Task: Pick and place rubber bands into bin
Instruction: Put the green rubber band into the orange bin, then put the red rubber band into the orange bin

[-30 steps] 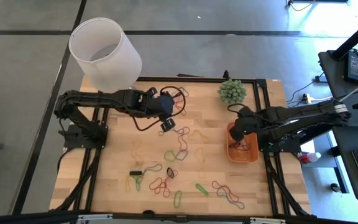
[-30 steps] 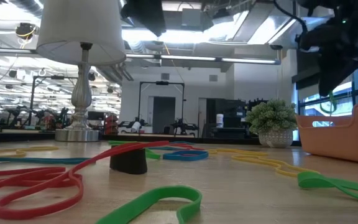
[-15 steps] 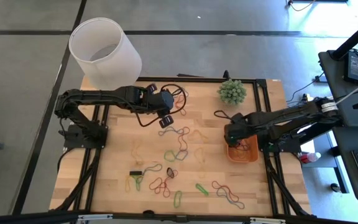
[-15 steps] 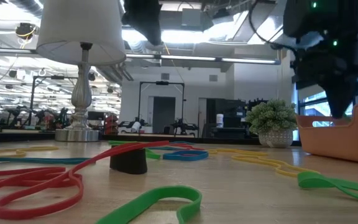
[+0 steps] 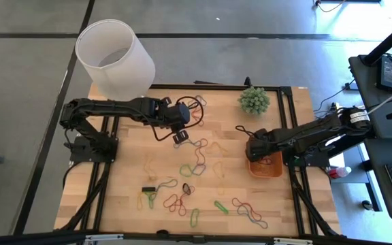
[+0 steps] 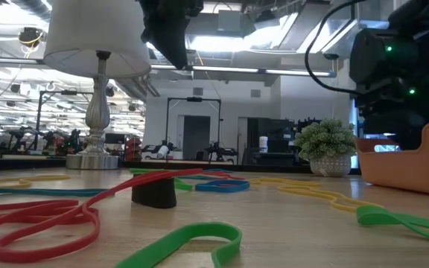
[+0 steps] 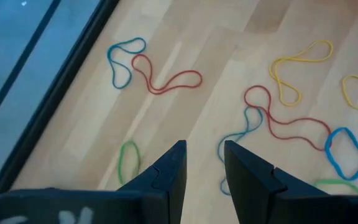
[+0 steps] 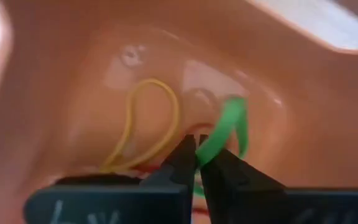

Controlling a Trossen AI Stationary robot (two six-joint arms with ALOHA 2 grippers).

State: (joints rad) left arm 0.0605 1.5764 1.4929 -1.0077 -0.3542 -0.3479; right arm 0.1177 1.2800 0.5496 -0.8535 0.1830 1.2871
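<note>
Rubber bands point(image 5: 196, 163) in red, green, yellow and blue lie scattered flat on the wooden table, and they also show in the low view point(image 6: 43, 219). My left gripper point(image 5: 180, 136) hangs open above the far bands, with a red band point(image 7: 166, 78) and a blue one beyond its fingertips point(image 7: 204, 158). The orange bin point(image 5: 272, 170) sits at the table's right side. My right gripper point(image 8: 197, 158) is down inside it, starting to open, with a green band at its fingertips. A yellow band point(image 8: 148, 121) lies on the bin's floor. My right gripper has the green rubber band point(image 8: 219, 134) between its two fingertips. It comes from above, pointing down into the orange bin point(image 8: 73, 74). The band's loop stands out past the fingertips toward the bin's floor; whether it rests there I cannot tell.
A lamp with a white shade point(image 5: 114, 58) stands at the table's far left corner. A small potted plant point(image 5: 254, 100) is just beyond the bin. A small dark block point(image 5: 148, 189) lies among the near bands. A black cable point(image 5: 189, 105) loops by the left arm.
My right gripper, earlier shut on the green band and now starting to open, has gone down from above the bin into it, so that the bin's wall now hides its fingers in the low view. My left gripper has tipped a little further downward over the far bands.
</note>
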